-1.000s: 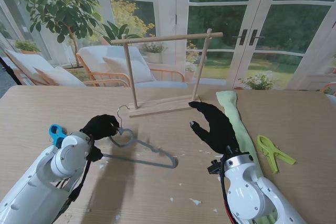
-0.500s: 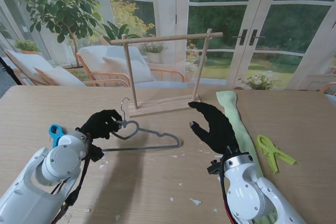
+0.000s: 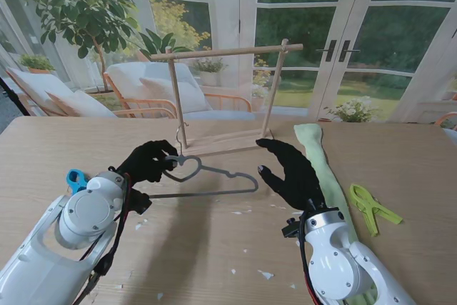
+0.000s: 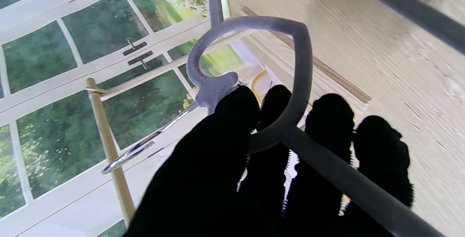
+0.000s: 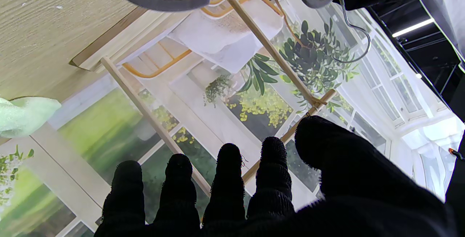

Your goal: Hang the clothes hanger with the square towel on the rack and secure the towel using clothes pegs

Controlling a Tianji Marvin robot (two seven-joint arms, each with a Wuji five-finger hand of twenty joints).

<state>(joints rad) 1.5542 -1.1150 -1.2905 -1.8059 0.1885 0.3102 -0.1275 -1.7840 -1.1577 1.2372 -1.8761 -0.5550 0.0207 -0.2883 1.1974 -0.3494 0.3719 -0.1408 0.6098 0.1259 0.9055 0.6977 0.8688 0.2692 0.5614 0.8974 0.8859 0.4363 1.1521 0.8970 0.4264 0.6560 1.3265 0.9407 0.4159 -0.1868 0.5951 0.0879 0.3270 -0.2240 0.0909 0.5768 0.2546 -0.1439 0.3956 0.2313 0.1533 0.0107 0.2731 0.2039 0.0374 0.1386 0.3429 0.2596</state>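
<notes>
My left hand (image 3: 148, 161) is shut on the neck of a grey clothes hanger (image 3: 214, 173), holding it off the table in front of the wooden rack (image 3: 227, 52). The hanger's loop (image 4: 250, 81) and metal hook (image 4: 138, 150) show past my black fingers in the left wrist view. My right hand (image 3: 289, 170) hovers open to the right of the hanger, fingers spread, touching nothing. A pale green towel (image 3: 321, 166) lies rolled lengthwise on the table just right of that hand. A lime peg (image 3: 371, 206) lies farther right, and a blue peg (image 3: 75, 180) lies by my left forearm.
The rack's base (image 3: 221, 144) stands on the wooden table (image 3: 407, 155) just beyond both hands, its two posts holding a crossbar. Small white scraps (image 3: 264, 274) dot the table near me. Glass doors and garden furniture fill the background.
My left hand has lifted the hanger off the table and carried it up and toward the rack; its far end now floats level. The right hand has stayed still.
</notes>
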